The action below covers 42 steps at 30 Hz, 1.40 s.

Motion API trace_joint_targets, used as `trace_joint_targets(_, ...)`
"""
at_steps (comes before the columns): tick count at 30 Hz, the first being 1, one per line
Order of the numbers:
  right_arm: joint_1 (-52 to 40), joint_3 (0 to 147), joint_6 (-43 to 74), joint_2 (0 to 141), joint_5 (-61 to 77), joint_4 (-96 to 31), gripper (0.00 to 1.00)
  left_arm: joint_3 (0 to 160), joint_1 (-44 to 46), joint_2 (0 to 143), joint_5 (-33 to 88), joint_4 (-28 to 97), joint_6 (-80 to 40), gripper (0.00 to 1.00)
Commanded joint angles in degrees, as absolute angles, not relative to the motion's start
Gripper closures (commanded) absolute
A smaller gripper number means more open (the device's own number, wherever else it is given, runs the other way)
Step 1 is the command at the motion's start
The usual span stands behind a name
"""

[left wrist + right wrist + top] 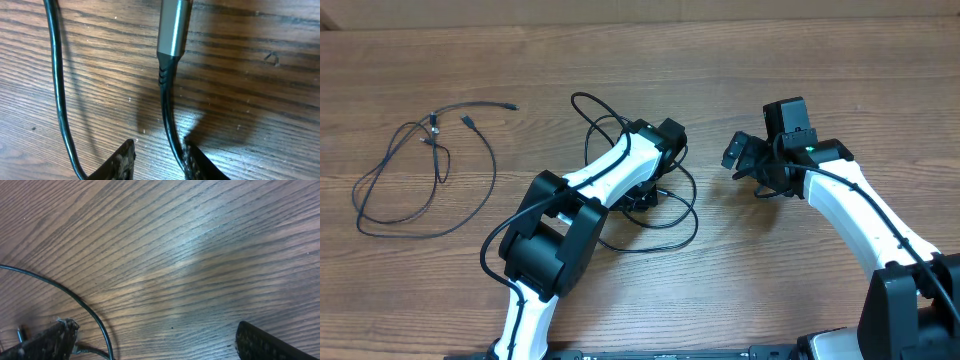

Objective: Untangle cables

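A thin black tangled cable (pixel 696 215) lies looped at the tabletop's middle. A second loose cable (pixel 494 170) sits well apart toward the left edge. The tangle's silver plug (pixel 172 30) points straight away from the left gripper (pixel 160 162). Its cord runs lengthwise between the partly closed, ungripping fingers, close against 1. The right gripper (pixel 160 347), spread and empty, hangs toward the right edge, so the left arm is nearer.

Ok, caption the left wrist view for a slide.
Partly closed left tool straddles a silver-plugged cable on the table; a second cable runs beside it.

White arms (pixel 850 215), black joints (pixel 555 240), scuffed black left claw (pixel 159 156).
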<state>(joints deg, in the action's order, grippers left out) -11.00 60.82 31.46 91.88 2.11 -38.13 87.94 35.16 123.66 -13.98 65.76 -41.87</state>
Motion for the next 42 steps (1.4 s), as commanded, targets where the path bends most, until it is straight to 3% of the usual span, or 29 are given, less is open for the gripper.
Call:
trace_joint_targets(1,-11.2,60.9,31.2,91.6,1.5,-37.8,0.0,86.7,34.8,125.2,-13.5,65.8,-42.3,0.67)
trace_joint_targets(25,-11.2,60.9,31.2,91.6,1.5,-37.8,0.0,86.7,33.0,125.2,-13.7,67.3,-42.9,0.74)
trace_joint_targets(33,-11.2,60.9,31.2,91.6,1.5,-37.8,0.0,86.7,33.0,125.3,-13.7,66.0,-42.9,0.66)
trace_joint_targets(42,-11.2,60.9,31.2,91.6,1.5,-37.8,0.0,86.7,33.0,125.3,-13.5,65.7,-44.0,0.65)
